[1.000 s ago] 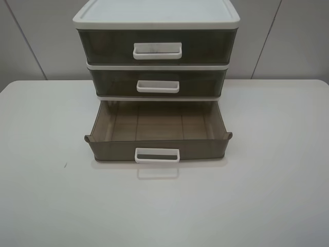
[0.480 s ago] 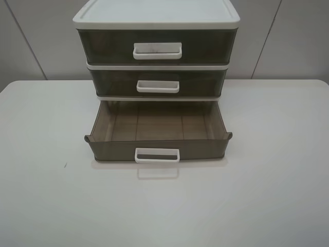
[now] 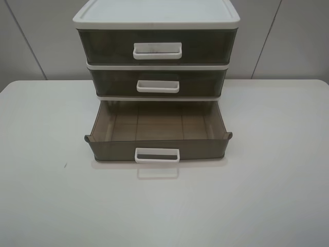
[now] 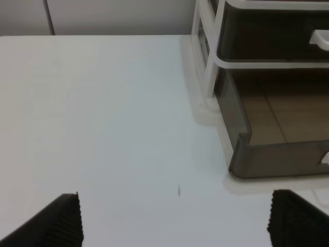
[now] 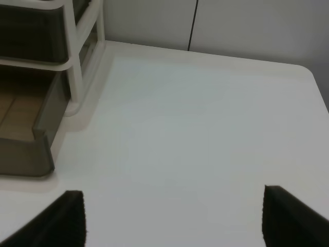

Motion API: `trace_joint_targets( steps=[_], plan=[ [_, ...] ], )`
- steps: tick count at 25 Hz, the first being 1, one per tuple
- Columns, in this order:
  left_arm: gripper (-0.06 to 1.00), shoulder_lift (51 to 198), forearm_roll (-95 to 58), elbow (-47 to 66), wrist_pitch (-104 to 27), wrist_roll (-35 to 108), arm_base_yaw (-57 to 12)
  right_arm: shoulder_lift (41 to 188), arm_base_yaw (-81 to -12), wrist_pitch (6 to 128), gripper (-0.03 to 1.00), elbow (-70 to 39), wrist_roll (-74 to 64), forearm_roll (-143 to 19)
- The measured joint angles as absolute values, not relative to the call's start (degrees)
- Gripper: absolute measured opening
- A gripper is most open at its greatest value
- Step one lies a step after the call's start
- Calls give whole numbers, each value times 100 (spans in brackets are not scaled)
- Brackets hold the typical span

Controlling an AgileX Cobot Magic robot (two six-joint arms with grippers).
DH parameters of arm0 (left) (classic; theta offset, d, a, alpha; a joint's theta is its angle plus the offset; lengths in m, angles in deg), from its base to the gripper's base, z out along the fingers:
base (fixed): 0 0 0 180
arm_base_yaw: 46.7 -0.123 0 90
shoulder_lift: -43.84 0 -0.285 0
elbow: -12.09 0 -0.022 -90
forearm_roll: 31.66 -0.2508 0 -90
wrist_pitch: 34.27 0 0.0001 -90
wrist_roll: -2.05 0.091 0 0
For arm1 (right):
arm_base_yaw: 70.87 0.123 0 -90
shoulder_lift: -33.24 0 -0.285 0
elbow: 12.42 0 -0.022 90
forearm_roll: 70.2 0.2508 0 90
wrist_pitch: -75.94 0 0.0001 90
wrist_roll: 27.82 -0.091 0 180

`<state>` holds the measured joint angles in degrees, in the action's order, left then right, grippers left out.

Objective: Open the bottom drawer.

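No change over the last second: bottom drawer sits pulled well out of the white-framed drawer unit, handle untouched, inside bare. Left gripper jaws spread wide, nothing between them; drawer's front corner lies ahead and just to the inner side of one fingertip. Right gripper likewise wide and empty, drawer ahead beside its far finger. Task looks done; arms parked clear.

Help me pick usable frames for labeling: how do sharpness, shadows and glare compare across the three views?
Exterior high: sharp, evenly lit; the bottom drawer casts a faint handle shadow on the table. Left wrist: softer; fingertips dark and blurred. Right wrist: similarly soft; mild sheen on the table, no harsh glare.
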<state>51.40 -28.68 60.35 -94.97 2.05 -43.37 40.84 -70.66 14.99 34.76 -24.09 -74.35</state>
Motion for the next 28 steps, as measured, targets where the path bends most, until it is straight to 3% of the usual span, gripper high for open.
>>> trace_joint_targets(
  steps=[28],
  plan=[
    [74, 5140, -2868, 6035, -9497, 205, -4337, 4080, -7066, 1499, 69, 3476, -3056, -7898]
  ],
)
